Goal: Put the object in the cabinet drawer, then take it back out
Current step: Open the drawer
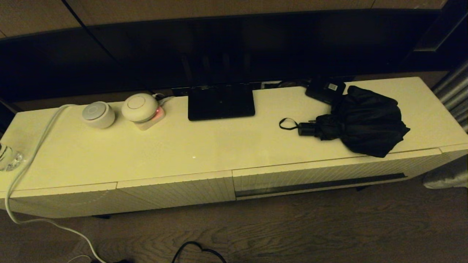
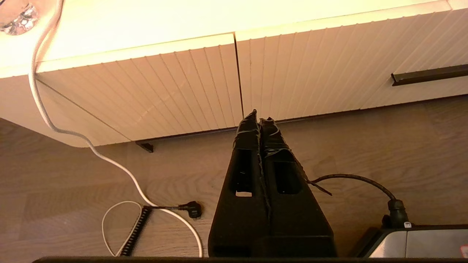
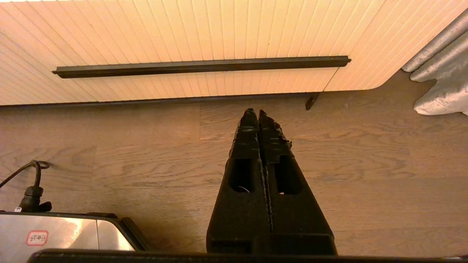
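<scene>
The black folding umbrella [image 1: 362, 122] lies on the cabinet top at the right, bunched fabric to the right, short handle [image 1: 306, 128] and wrist loop [image 1: 287, 124] pointing left. The wide ribbed drawer [image 1: 329, 173] with its long dark slot [image 1: 321, 184] is closed below it, and its slot [image 3: 201, 66] also shows in the right wrist view. My right gripper [image 3: 257, 113] hangs shut and empty over the floor in front of that drawer. My left gripper [image 2: 260, 116] is shut and empty, low before the seam between the two ribbed fronts. Neither arm shows in the head view.
A small black box with a white label [image 1: 325, 89] sits just behind the umbrella. A flat black stand base [image 1: 221, 102], two round white devices [image 1: 98, 114] [image 1: 140, 107] and a white cable [image 1: 34, 153] occupy the top. A grey curtain [image 3: 442, 80] hangs right of the cabinet. Cables [image 2: 146, 208] lie on the floor.
</scene>
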### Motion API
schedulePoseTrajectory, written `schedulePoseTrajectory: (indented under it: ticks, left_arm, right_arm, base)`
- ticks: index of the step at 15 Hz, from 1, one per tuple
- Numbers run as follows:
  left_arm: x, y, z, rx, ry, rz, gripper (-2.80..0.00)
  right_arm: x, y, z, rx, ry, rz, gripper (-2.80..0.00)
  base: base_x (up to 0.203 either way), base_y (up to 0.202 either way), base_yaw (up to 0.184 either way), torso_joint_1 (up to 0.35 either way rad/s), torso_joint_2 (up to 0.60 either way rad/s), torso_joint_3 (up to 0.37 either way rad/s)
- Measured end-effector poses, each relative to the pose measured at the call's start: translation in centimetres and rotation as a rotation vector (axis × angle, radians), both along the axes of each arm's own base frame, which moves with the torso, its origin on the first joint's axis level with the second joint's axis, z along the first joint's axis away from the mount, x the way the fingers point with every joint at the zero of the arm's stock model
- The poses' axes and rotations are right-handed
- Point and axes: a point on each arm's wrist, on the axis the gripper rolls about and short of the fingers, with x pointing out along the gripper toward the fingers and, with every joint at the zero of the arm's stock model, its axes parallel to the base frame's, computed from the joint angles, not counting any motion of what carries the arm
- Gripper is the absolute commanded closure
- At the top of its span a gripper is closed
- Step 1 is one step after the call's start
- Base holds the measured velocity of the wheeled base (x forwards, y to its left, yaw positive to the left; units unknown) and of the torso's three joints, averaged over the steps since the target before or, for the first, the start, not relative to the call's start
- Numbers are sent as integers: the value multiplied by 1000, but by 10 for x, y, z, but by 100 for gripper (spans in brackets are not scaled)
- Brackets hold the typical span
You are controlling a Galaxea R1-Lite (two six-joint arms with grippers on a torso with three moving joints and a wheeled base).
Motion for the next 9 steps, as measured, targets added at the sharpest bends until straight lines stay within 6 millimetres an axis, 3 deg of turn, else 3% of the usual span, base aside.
schedulePoseTrajectory:
  ticks: [9]
  left_arm:
    - [0, 0, 0, 0, -1, 0, 0]
  right_arm:
    - [0, 0, 0, -61, -1, 1, 0]
  base:
    - [0, 0, 0, 0, 0, 0]
